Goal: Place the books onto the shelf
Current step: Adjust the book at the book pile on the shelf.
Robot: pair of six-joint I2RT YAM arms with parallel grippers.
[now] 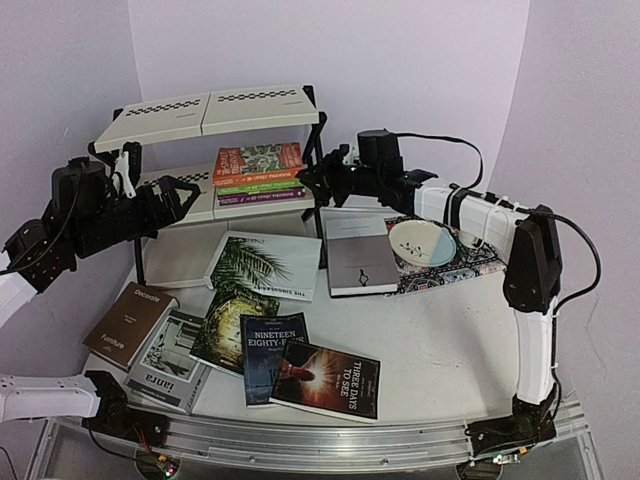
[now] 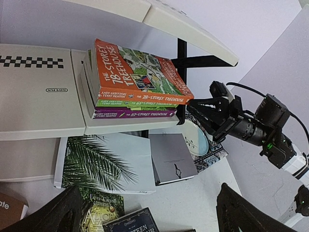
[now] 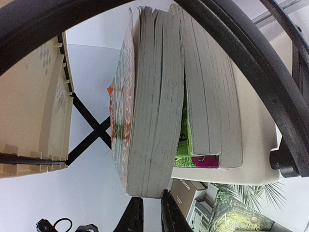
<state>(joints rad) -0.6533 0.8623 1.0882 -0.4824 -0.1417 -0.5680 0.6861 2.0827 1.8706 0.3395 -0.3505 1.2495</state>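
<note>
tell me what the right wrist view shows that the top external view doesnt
Right wrist only: the page edges of the Treehouse stack up close, the underside of the upper tier of the shelf, and the narrow gap between the fingertips of the right gripper, nothing in it. Top external only: the bowl, the placemat, the open left gripper, the grey book and Three Days to See. Both: the stack on the middle tier, with the palm-leaf book and the Alice book on the table below.

orange book (image 2: 140, 72): "78-Storey Treehouse" | purple book (image 2: 135, 114): "117-Storey Treehouse" | blue book (image 1: 272, 355): "Nineteen Eighty-Four" | dark book (image 1: 330, 380): "Three Days to See" | brown book (image 1: 130, 322): "Decorate"
</note>
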